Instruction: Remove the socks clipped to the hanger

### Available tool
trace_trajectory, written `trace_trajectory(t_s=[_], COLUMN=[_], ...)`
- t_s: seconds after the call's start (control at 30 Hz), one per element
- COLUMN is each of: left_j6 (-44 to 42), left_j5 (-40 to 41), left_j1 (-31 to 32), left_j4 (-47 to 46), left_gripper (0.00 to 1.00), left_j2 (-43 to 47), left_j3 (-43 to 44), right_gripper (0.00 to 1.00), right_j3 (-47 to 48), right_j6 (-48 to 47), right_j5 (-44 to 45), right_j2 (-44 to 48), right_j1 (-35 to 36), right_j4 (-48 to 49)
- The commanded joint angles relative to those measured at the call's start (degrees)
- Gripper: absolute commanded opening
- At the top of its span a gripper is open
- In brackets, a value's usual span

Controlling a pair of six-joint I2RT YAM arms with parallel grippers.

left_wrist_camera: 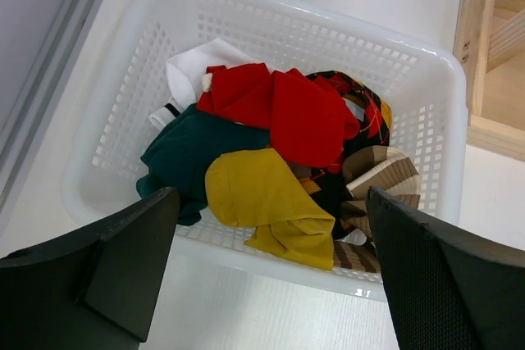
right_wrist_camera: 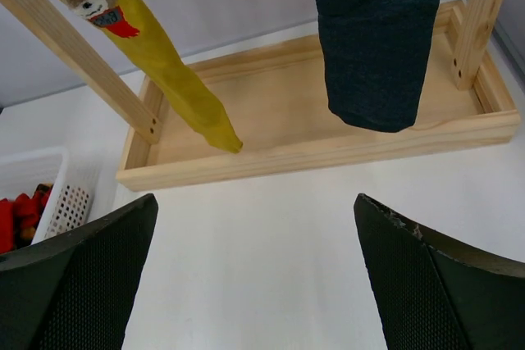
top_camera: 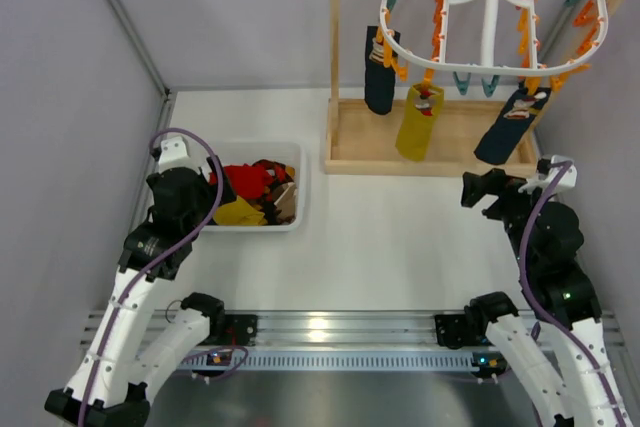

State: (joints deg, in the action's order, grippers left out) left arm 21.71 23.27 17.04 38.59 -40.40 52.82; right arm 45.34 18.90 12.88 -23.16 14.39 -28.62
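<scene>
Socks [top_camera: 419,123] hung clipped on the hanger [top_camera: 490,7], far right. Left gripper [left_wrist_camera: 271,202] gaped open over the basket [left_wrist_camera: 246,18]; right gripper [right_wrist_camera: 254,211], open, faced the rack [right_wrist_camera: 328,149] at its near edge.

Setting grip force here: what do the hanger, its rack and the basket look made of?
The hanger looks like smooth white moulded plastic, with thin cross ribs. The rack seems to be bare pale wood, matte and square-cut, with faint grain. The basket looks like slightly glossy white plastic, its walls a moulded grid of holes.
</scene>
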Motion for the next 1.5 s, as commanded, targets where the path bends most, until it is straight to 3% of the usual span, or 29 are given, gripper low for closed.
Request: trace_trajectory(t_s=[0.0, 0.17, 0.33, 0.57, 0.63, 1.0, 1.13, 1.33, 1.37, 1.47], left_j6=[0.0, 0.2, 0.3, 0.0, -0.5, -1.9, -2.3, 3.0, 3.9, 6.7], left_j5=[0.7, 0.1, -0.5, -5.1, -6.9, -15.9, -22.3, -25.3, -25.4, -24.0], left_j1=[0.3, 0.3, 0.3, 0.3, 0.3, 0.3, 0.3, 0.3, 0.4, 1.9], left_j4=[-2.5, -2.4, -2.5, -3.3, -3.6, -5.6, -7.5, -7.6, -7.6, -7.5], left_gripper=[0.99, 0.99, 0.99, 0.98, 0.99, 0.99, 0.98, 0.99, 0.99, 0.99], left_j2=[-0.3, -0.5, -0.1, -0.4, -0.8, -2.3, -3.7, -7.2, -9.1, -13.1], left_j3=[1.6, 1.8, 1.5, 0.7, 0.6, -0.6, 0.3, 6.8, 8.0, 14.0], right_gripper=[0.99, 0.99, 0.99, 0.99, 0.99, 0.99, 0.97, 0.58, 0.34, 0.07], right_j3=[-0.1, -4.3, -8.4, -8.8, -9.1, -7.5, -8.5, -11.7, -13.2, -15.8], right_j6=[1.8, 3.9, 3.9, 1.9, 0.0, -13.0, -13.5, -10.1, -8.1, -5.9], right_j5=[1.9, 6.9, 2.3, -16.2, -23.9, -17.7, -22.2, -31.3, -31.9, -31.9], right_j2=[-1.1, 1.5, 0.8, -17.7, -24.6, -48.5, -54.3, -59.3, -59.5, -59.3], right_j1=[-0.6, -0.6, -0.6, -0.6, -0.6, -0.7, -0.7, -0.6, -0.6, 0.5], right_j4=[3.0, 6.9, 14.0, 28.0, 38.3, 59.5, 70.1, 87.1, 89.3, 95.1])
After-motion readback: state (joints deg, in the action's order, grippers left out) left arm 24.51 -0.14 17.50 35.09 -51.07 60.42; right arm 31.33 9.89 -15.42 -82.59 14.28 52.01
